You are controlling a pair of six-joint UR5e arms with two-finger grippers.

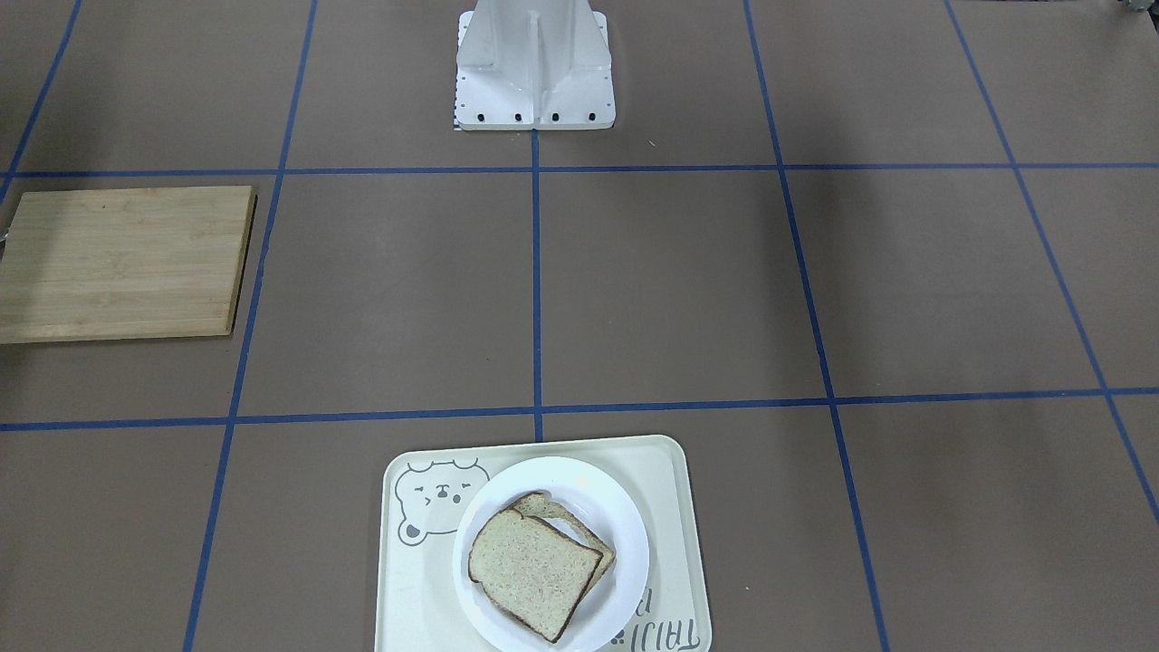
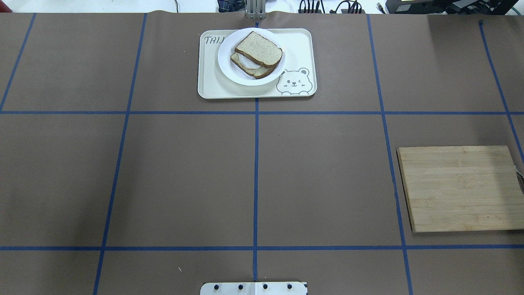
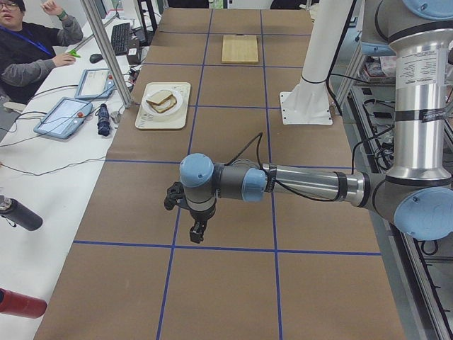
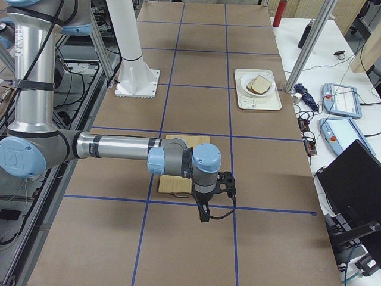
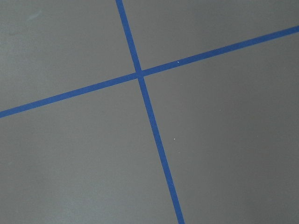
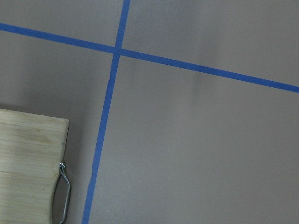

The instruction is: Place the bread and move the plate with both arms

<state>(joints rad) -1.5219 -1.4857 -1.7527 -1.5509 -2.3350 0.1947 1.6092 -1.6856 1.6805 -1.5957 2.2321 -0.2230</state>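
Note:
A plain slice of bread (image 1: 532, 566) lies on top of another slice (image 1: 566, 521) on the round white plate (image 1: 625, 534). The plate sits on the cream bear tray (image 1: 675, 471) at the table's far edge from the robot. The bread (image 2: 258, 49) and plate (image 2: 227, 67) also show in the overhead view. My left gripper (image 3: 198, 230) hangs above bare table, far from the tray, and shows only in the exterior left view. My right gripper (image 4: 204, 211) hangs near the wooden board and shows only in the exterior right view. I cannot tell whether either is open or shut.
A wooden cutting board (image 2: 460, 188) with a metal handle (image 6: 63, 191) lies on the robot's right side. The white base stand (image 1: 534, 63) is at the robot's edge. Blue tape lines grid the brown table. An operator (image 3: 28, 49) sits beyond the far side.

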